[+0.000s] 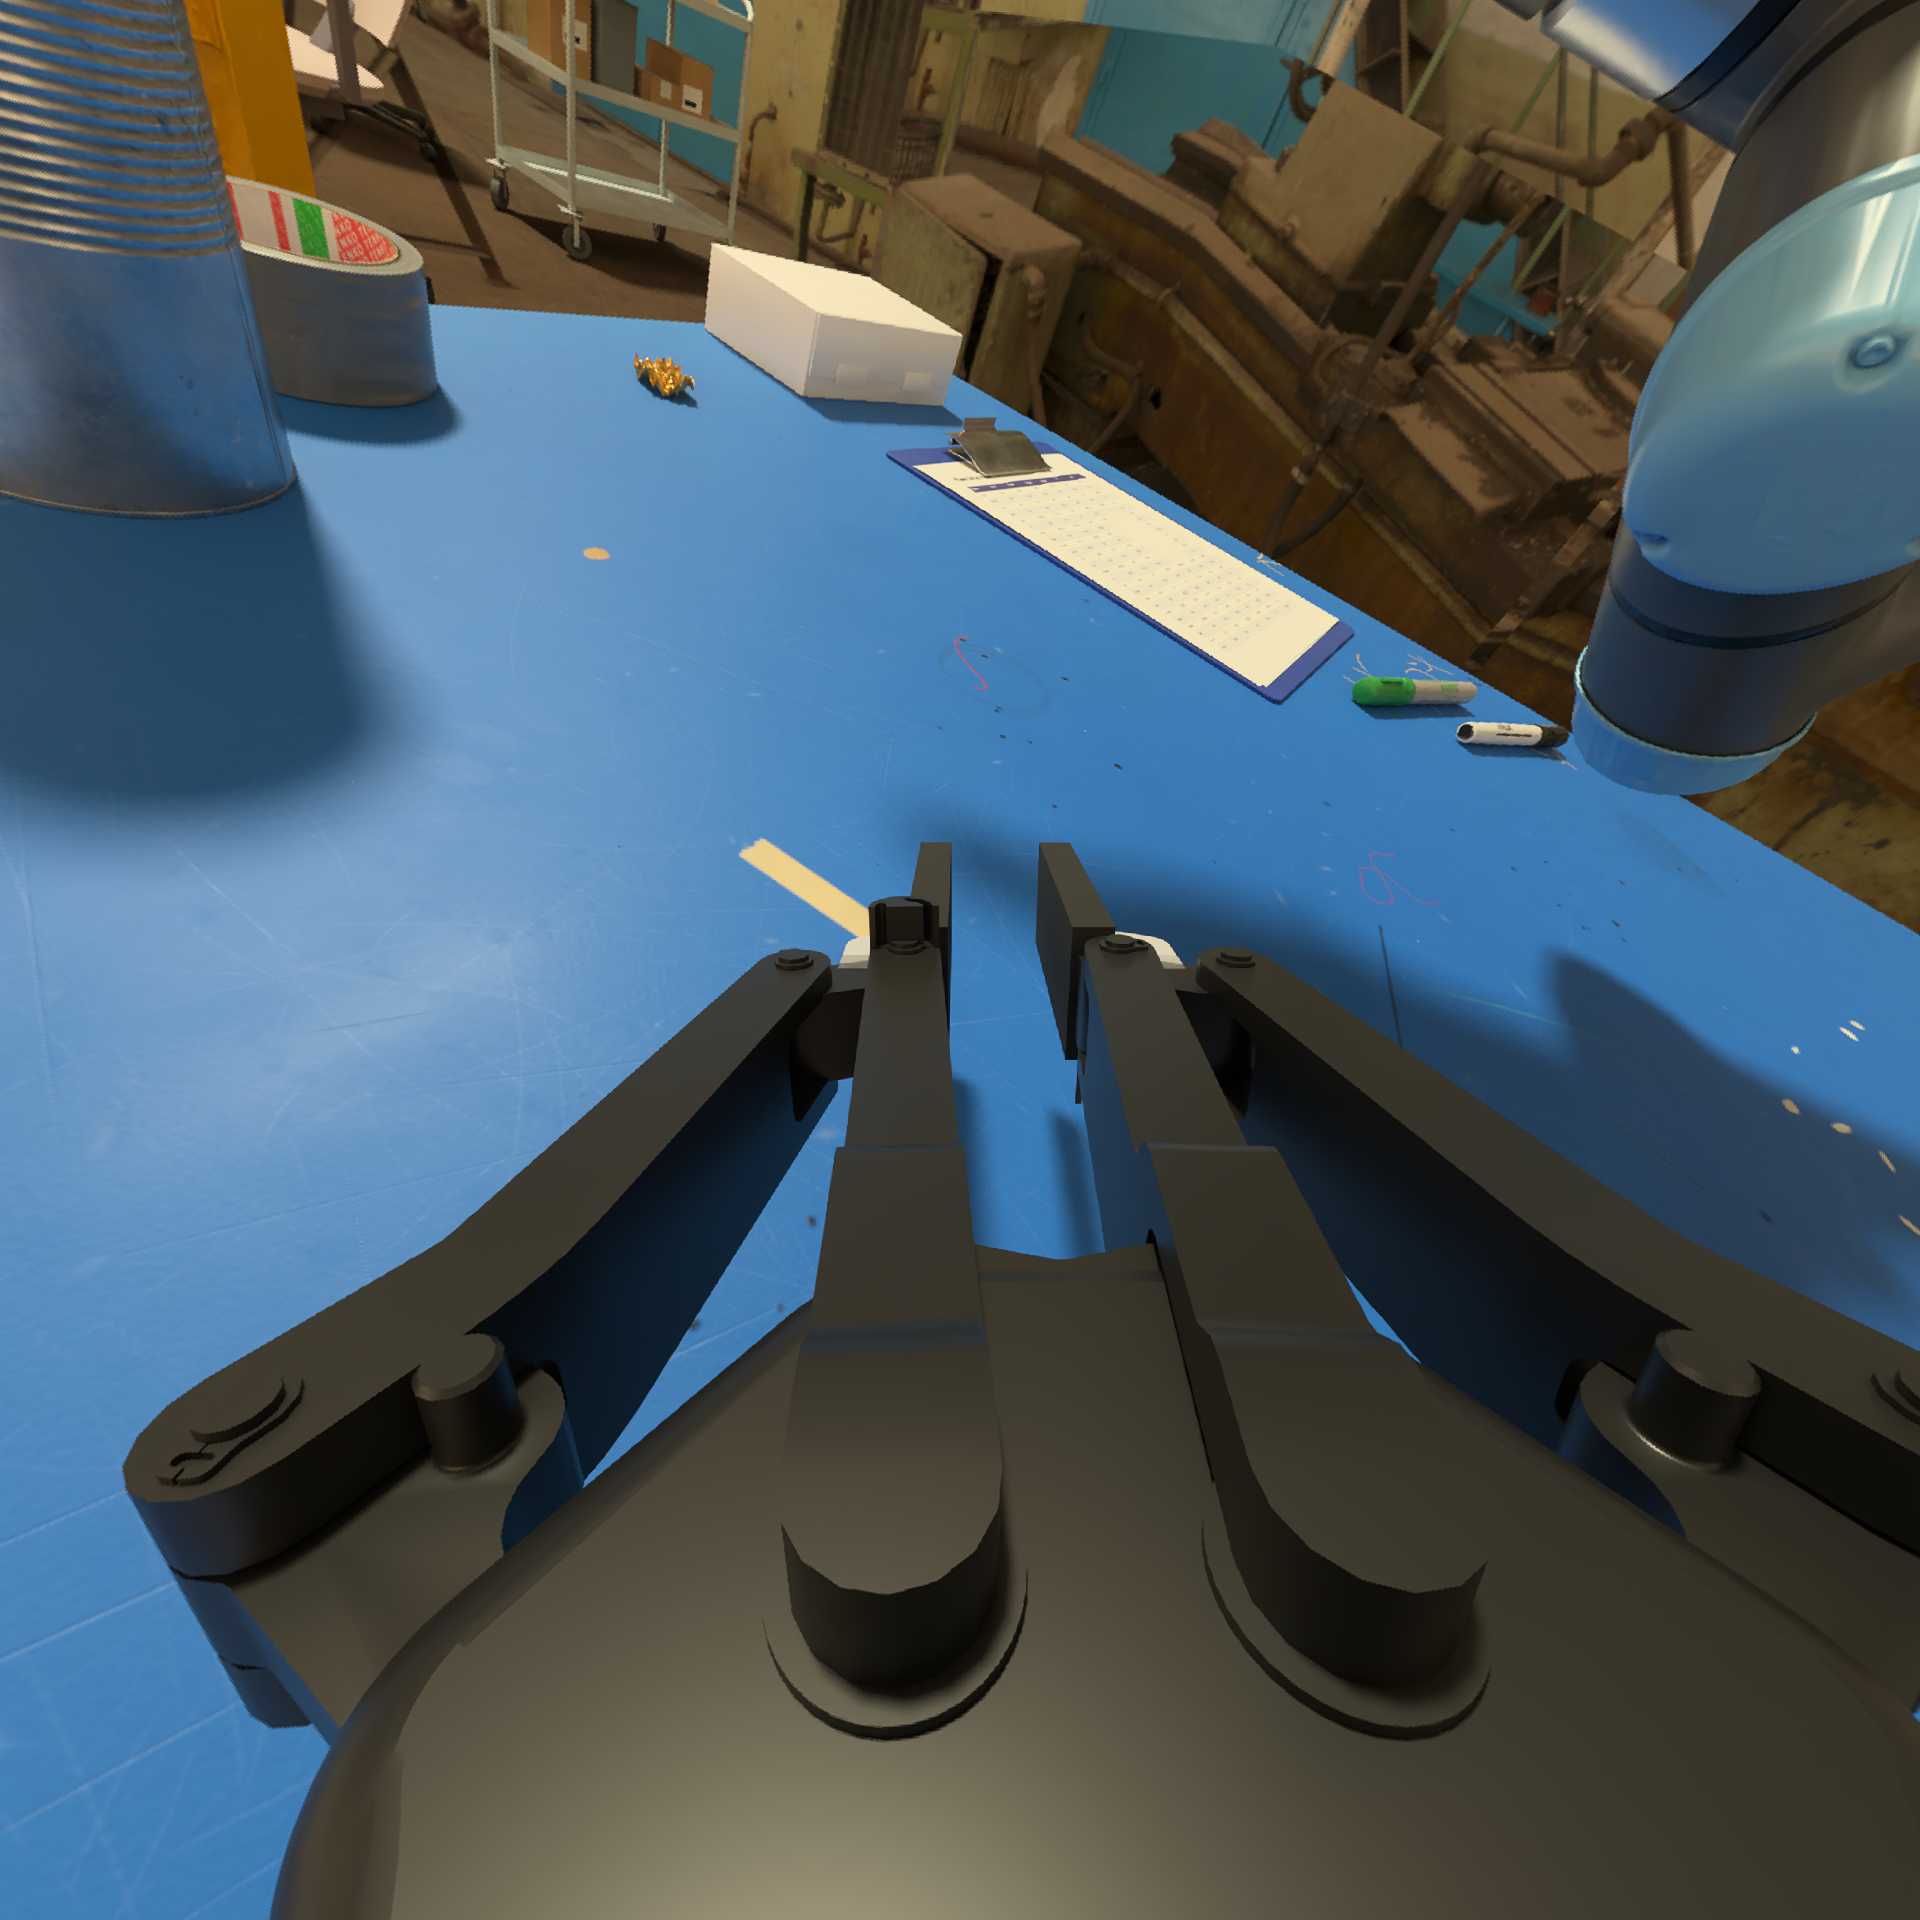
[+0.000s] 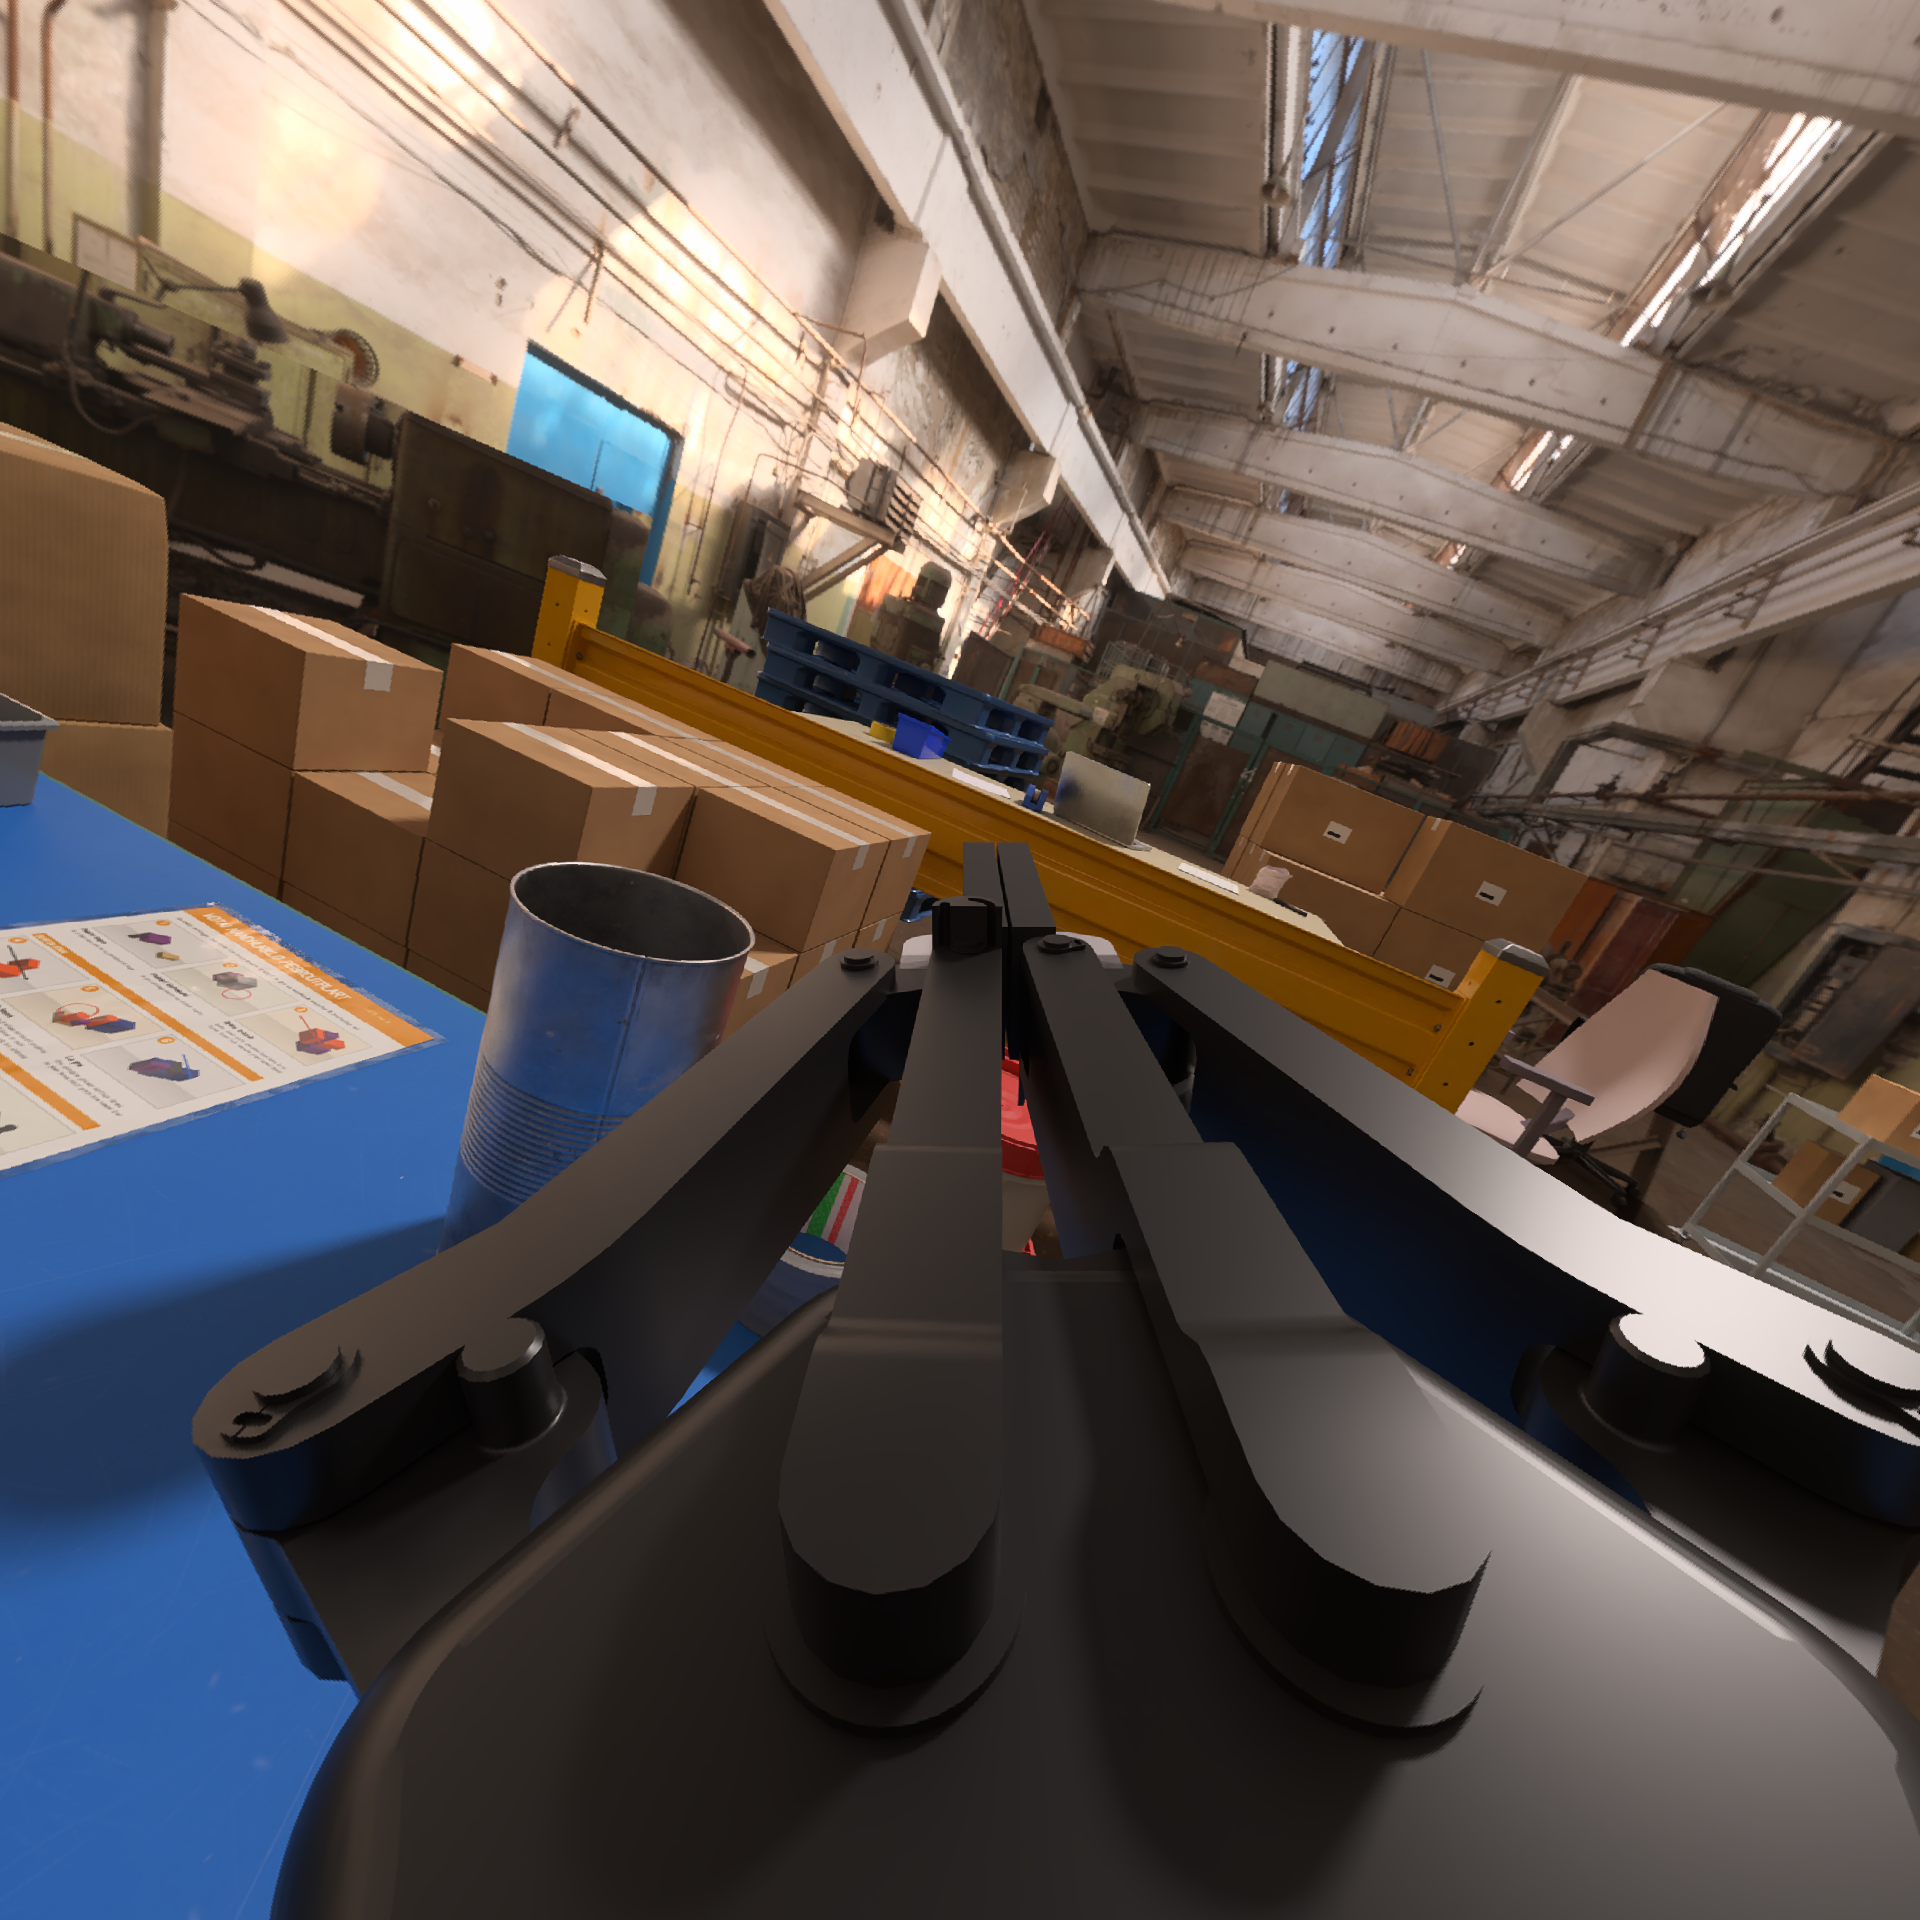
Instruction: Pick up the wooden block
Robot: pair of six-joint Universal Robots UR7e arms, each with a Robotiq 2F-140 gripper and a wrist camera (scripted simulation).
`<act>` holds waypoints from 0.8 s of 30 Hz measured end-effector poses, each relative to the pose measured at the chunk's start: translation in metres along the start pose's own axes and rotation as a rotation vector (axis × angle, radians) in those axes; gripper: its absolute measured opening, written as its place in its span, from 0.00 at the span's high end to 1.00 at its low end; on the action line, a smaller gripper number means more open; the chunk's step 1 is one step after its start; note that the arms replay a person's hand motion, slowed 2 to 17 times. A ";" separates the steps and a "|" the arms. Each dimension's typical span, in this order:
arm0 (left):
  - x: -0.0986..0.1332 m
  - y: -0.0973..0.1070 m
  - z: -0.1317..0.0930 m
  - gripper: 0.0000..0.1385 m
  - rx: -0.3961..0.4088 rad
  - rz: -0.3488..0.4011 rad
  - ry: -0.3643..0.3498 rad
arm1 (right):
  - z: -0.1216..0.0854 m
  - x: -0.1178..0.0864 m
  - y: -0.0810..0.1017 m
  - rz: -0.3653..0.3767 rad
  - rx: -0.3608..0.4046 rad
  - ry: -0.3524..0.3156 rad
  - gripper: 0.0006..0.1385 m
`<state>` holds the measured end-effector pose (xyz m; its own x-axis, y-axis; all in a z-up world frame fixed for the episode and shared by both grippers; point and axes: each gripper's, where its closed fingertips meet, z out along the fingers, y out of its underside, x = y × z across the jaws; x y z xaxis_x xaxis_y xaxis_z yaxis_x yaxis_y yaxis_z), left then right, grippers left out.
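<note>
A flat tan, wood-coloured strip lies on the blue table in the left wrist view. Its near end is hidden behind my left gripper's left finger. My left gripper hovers low over the table just right of the strip. Its fingers are a narrow gap apart with only bare table between them. My right gripper is shut with its fingertips touching and nothing in them. It points up and away over the table edge. No wood-coloured piece shows in the right wrist view.
A metal tube and a tape roll stand far left. A white box, a clipboard and two markers line the far edge. The other arm is at right. A printed sheet lies on the table.
</note>
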<state>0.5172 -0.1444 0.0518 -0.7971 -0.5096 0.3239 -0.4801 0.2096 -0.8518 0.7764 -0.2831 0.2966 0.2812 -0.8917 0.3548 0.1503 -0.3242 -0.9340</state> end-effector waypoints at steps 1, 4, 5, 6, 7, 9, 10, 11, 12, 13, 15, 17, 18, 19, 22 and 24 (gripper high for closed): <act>0.000 0.000 0.000 0.84 0.000 0.000 0.000 | 0.000 0.000 0.000 0.000 0.000 0.000 1.00; 0.000 0.000 0.000 0.84 0.000 0.000 0.000 | 0.000 0.000 -0.001 -0.001 0.001 0.000 1.00; 0.000 0.000 0.000 0.84 0.000 0.000 0.000 | 0.000 0.000 -0.001 -0.001 0.001 0.000 1.00; 0.000 0.000 0.000 0.84 0.000 0.000 0.000 | 0.000 0.000 -0.001 -0.001 0.002 0.000 1.00; 0.000 0.000 0.000 0.84 0.000 0.000 0.000 | 0.000 0.000 -0.001 -0.001 0.002 0.000 1.00; 0.000 0.000 0.000 0.84 0.000 0.000 0.000 | 0.000 0.000 -0.001 -0.001 0.002 -0.001 1.00; 0.000 0.000 0.000 0.84 0.000 0.000 0.000 | 0.000 0.000 -0.002 -0.001 0.002 -0.001 1.00; 0.000 0.000 0.000 0.84 0.000 0.000 0.000 | 0.000 -0.001 -0.002 0.000 0.002 -0.001 1.00; 0.000 0.000 0.000 0.84 0.000 -0.001 0.000 | 0.000 -0.001 -0.002 0.000 0.003 -0.001 1.00; 0.000 0.000 0.000 0.84 0.000 -0.001 0.000 | -0.001 0.000 -0.002 -0.001 0.003 -0.001 1.00; 0.000 0.000 0.000 0.84 0.000 -0.001 0.001 | -0.001 0.000 -0.002 -0.001 0.003 -0.001 1.00; 0.000 0.000 0.000 0.84 0.000 -0.001 0.001 | -0.001 0.000 -0.002 -0.002 0.004 0.000 1.00; 0.000 0.000 0.000 0.84 0.000 -0.002 0.001 | -0.001 0.000 -0.002 -0.002 0.004 -0.001 1.00; 0.000 0.000 0.000 0.84 0.000 -0.002 0.001 | -0.001 0.000 -0.002 -0.002 0.003 -0.001 1.00; 0.000 0.000 0.000 0.84 0.000 -0.002 0.001 | -0.001 0.000 -0.002 -0.001 0.002 -0.001 1.00; 0.000 0.000 0.000 0.84 0.001 -0.002 0.001 | -0.001 0.000 -0.002 -0.002 0.002 0.000 1.00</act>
<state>0.5173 -0.1442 0.0517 -0.7965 -0.5095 0.3256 -0.4813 0.2083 -0.8515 0.7752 -0.2832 0.2987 0.2807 -0.8910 0.3567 0.1530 -0.3254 -0.9331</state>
